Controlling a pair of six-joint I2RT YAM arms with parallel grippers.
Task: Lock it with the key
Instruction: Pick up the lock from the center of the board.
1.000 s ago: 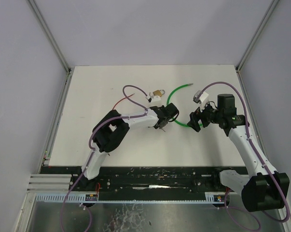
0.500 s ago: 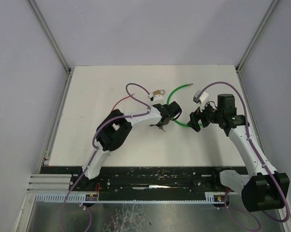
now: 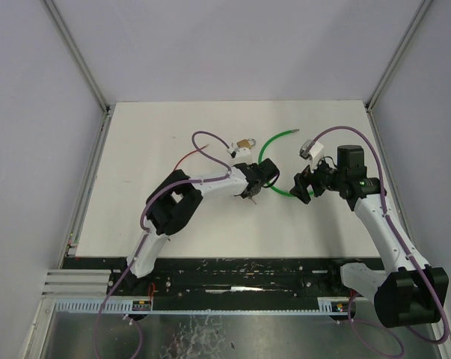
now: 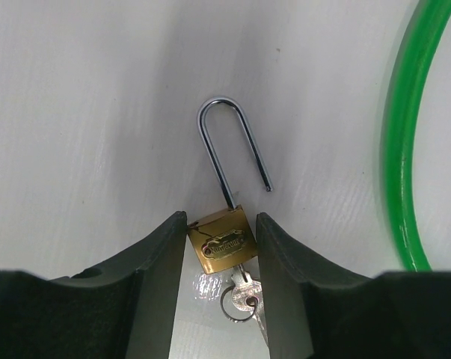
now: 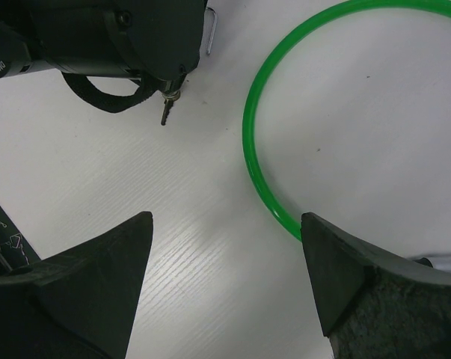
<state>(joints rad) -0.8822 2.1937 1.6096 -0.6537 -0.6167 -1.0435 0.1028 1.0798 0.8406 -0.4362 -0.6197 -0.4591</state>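
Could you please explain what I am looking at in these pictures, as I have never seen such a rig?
These are two robot arms bolted to a white table. The overhead picture looks down from behind them: left arm, right arm. The other two pictures come from cameras on each wrist, so the dark wedges at the bottom are that arm's own jaws. The left arm's jaws appear to pinch the body of a brass padlock, its steel shackle open and a silver key at its base. A curved green plastic tube lies on the table. The right arm's jaws are open and empty.
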